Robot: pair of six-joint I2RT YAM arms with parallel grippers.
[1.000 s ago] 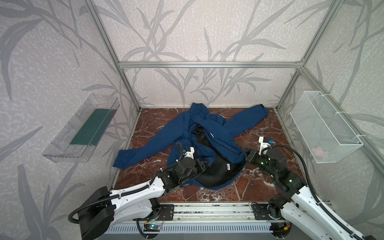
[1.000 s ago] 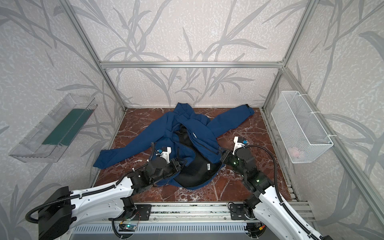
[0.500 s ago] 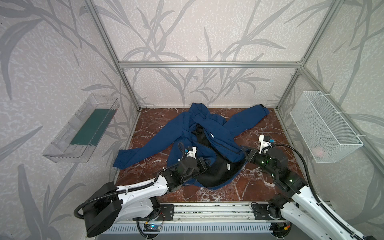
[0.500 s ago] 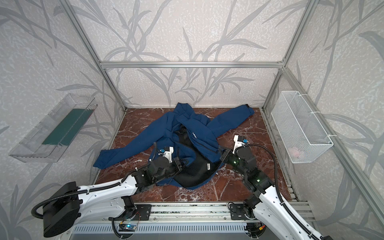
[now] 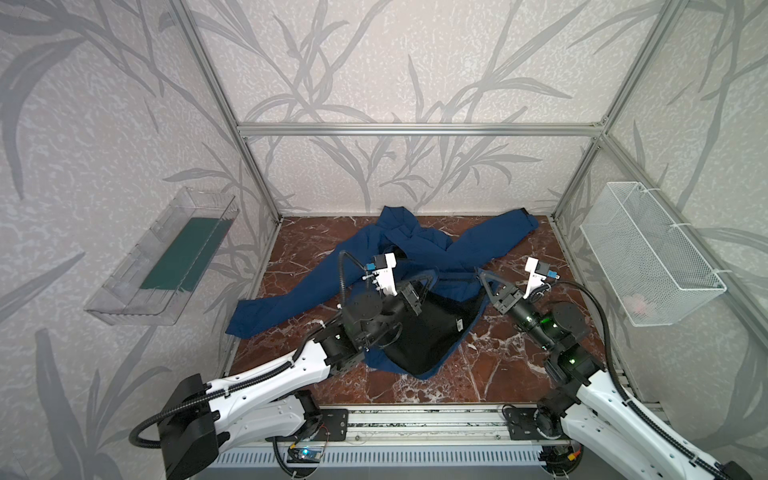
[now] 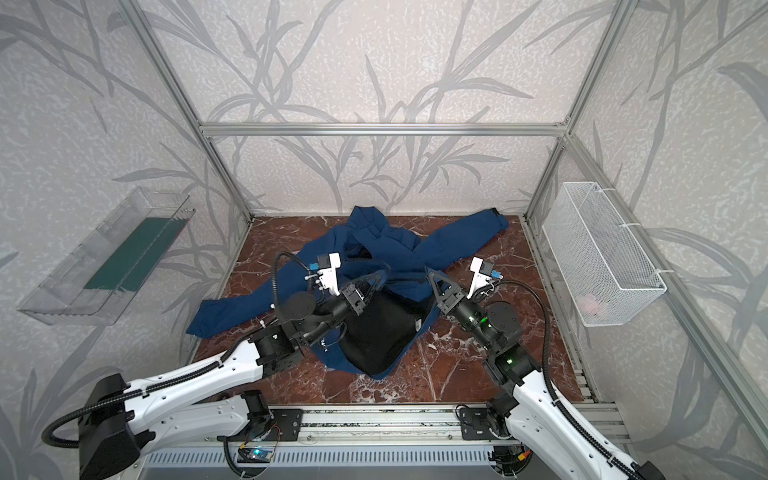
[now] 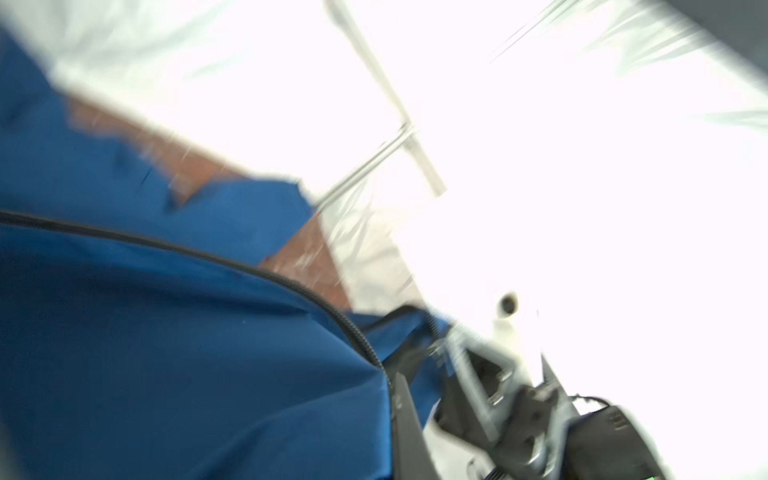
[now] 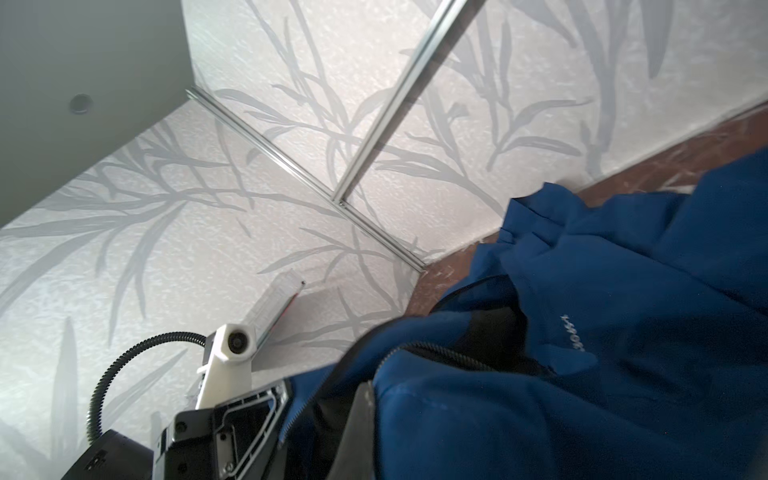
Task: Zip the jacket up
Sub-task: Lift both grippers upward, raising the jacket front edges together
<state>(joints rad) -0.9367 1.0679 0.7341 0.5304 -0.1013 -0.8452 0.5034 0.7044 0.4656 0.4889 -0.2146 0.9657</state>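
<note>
Navy shell cloth over a black lining (image 5: 428,332) makes up the jacket (image 5: 419,245). We see it spread and rumpled on the marbled table (image 5: 498,374), well apart from the wire basket (image 5: 636,249), with 1 sleeve (image 5: 490,237) reaching toward the basket. The front is open and nothing is zipped yet.

The right gripper (image 5: 484,276), on the basket side of the jacket, is clamped on the front edge nearer the basket. Its wrist view shows the zipper teeth (image 8: 449,354) running into the pinch. The left gripper (image 5: 430,279), on the side of the opening away from the basket, is closed tight on the opposite front edge (its wrist view is blurred, yet the zipper tape (image 7: 357,341) ends right at a finger).

We judge the cloth light, limp and rather slick: it will sag and slide, not hold a shape. So we would take it by the stiffer zipper tape near the hem, hold both halves taut, and bring the 2 bottom ends together before any zipping pull.
</note>
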